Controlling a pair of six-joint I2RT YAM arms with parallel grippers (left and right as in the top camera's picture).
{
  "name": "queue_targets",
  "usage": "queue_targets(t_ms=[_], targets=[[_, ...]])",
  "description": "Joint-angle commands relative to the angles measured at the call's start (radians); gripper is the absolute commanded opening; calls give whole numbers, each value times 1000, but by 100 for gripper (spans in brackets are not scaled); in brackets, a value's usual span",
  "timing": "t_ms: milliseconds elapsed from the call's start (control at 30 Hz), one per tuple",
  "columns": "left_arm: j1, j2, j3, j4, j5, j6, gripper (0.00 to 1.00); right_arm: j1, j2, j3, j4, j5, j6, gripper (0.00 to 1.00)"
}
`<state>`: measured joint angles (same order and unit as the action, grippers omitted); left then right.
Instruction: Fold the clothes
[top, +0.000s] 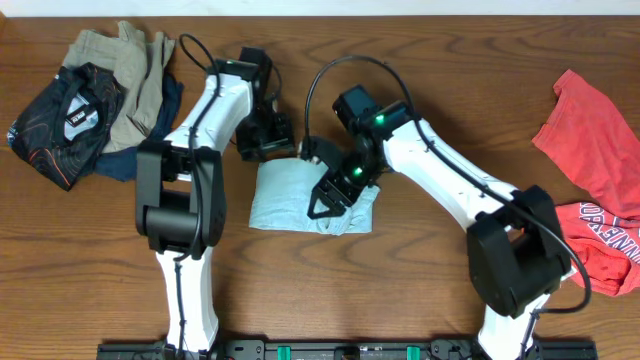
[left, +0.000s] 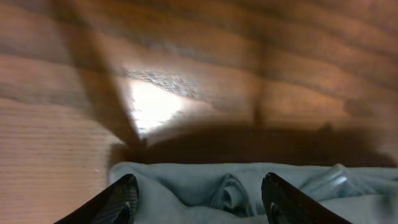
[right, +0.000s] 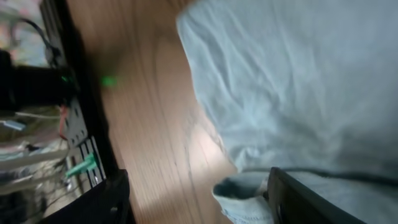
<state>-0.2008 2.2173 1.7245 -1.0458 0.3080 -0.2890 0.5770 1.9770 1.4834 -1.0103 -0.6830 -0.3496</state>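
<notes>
Wood-grain surface (top: 420, 300), overhead view. Pale blue-grey T-shirt (top: 285, 200) lies at frame centre, folded into a compact rectangle. Left gripper (top: 270, 148) sits at its upper edge, jaws spread apart, nothing held. Right gripper (top: 326, 200) is over its right half, jaws likewise apart, cloth beneath. Red T-shirt (top: 600, 160) lies crumpled at the right edge. Dark and khaki garments (top: 95, 105) are heaped upper left.
</notes>
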Motion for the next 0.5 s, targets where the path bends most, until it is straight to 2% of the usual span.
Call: queue_targets(t_ms=[0,100,267,467], targets=[[-2,25,-13,-19,-11,31,65,12,47,-64,1,11,-14,68],[-2,26,-40,-19,-68,31,64,6,48,-112,-1,103,0,66],[-2,26,-95,-39,-82,31,47,-11,48,-152,-21,430,142,63],[-2,26,-130,-132,-81,30,33,-58,48,-152,-2,724,285,66]])
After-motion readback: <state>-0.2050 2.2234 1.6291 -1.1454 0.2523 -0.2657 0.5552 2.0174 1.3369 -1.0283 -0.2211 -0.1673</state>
